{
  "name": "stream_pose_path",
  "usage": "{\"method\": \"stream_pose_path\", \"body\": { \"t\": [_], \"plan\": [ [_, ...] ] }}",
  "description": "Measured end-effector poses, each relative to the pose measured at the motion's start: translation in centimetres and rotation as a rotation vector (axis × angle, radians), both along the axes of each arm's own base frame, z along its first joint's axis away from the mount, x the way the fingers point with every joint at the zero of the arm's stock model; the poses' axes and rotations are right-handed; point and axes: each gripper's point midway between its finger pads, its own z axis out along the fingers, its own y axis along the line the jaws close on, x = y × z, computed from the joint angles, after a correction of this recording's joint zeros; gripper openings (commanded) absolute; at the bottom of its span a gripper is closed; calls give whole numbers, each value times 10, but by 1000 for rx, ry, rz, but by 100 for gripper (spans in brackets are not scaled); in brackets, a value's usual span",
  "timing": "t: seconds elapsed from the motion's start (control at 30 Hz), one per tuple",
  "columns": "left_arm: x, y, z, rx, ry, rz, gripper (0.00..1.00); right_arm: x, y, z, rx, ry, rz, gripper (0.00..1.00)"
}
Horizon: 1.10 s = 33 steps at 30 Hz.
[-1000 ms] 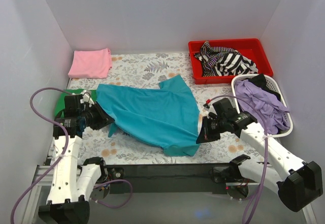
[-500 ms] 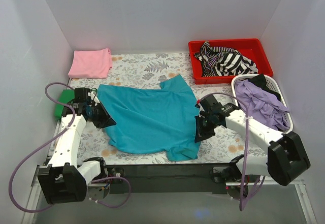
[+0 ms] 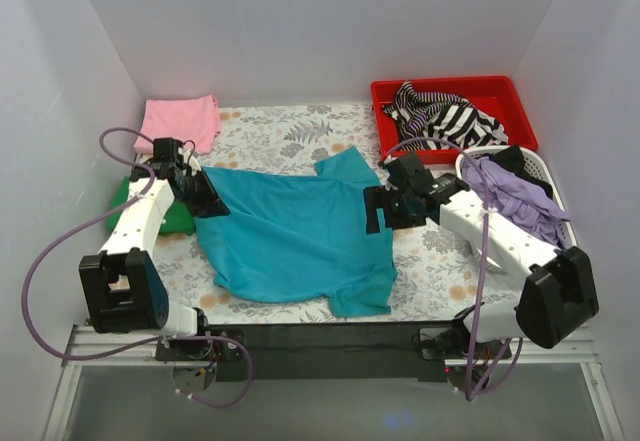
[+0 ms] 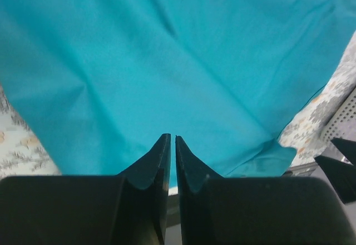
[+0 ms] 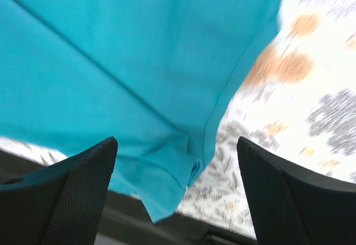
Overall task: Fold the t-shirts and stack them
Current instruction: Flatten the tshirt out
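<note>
Seemingly flattening the teal t-shirt (image 3: 295,236): left gripper (image 3: 210,203) pressed together at its left edge, right gripper (image 3: 373,211) spread wide at its right; regrasp next.

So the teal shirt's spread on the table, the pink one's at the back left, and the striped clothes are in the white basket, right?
Not quite. The top external view shows the striped clothes in the red tray; the white basket holds purple cloth. The teal shirt and pink one are as you said.
</note>
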Motion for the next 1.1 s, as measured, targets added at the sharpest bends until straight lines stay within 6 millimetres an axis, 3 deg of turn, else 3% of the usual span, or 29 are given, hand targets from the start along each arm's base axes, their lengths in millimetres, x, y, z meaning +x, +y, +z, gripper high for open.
{"method": "stream_pose_path", "body": {
  "t": [0.13,0.23,0.3,0.37,0.53,0.57,0.73,0.87,1.1],
  "plan": [
    [52,5,22,12,-107,-3,8,48,11,57,28,-231,2,96],
    [95,9,30,21,-163,-1,7,92,27,81,19,-330,25,97],
    [121,12,27,25,-175,5,8,128,43,75,0,-358,44,96],
    [144,15,16,34,-181,14,6,156,53,54,-31,-341,64,97],
    [180,25,-23,64,-117,37,6,224,58,3,-51,-276,53,96],
    [187,27,-31,72,-108,43,9,238,57,-3,-42,-268,42,96],
    [224,38,-48,106,-101,64,10,293,49,0,32,-298,4,98],
    [246,47,-57,129,-118,76,11,321,49,14,82,-349,4,97],
    [241,57,-76,153,-61,84,12,314,61,-12,111,-291,51,95]
  ]
}}
